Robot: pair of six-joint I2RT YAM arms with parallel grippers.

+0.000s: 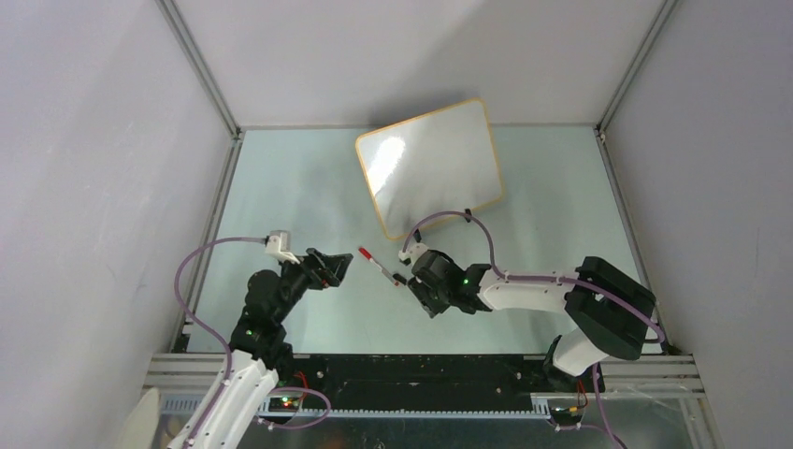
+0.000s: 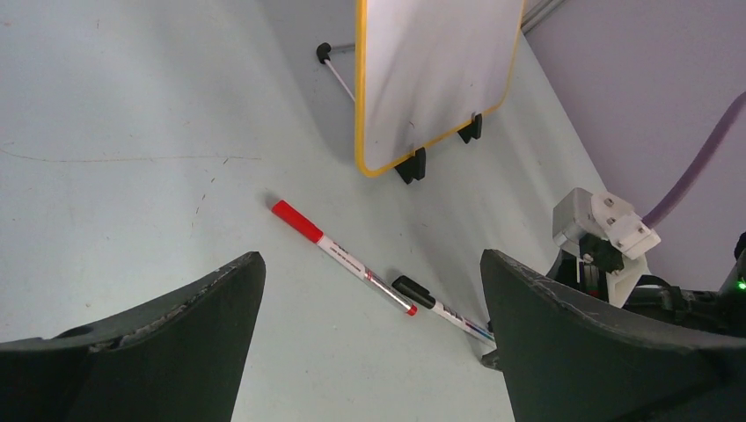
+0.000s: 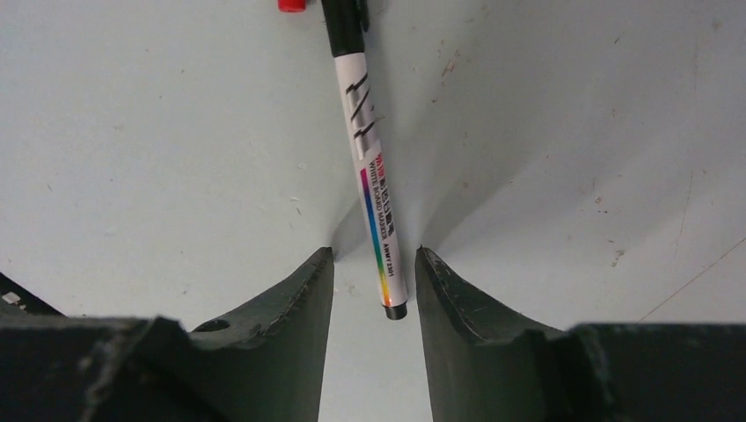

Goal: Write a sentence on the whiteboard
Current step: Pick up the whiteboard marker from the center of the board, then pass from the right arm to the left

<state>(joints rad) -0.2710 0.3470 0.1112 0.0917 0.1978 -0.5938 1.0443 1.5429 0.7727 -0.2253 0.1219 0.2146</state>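
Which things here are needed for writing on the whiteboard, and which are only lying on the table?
For the job:
- whiteboard, upright, nothing written yet
- black-capped marker, its tail between the fingers of the right gripper, jaws not yet closed on it

Lying about:
- red-capped marker, flat on the table, held by no gripper; probably not needed
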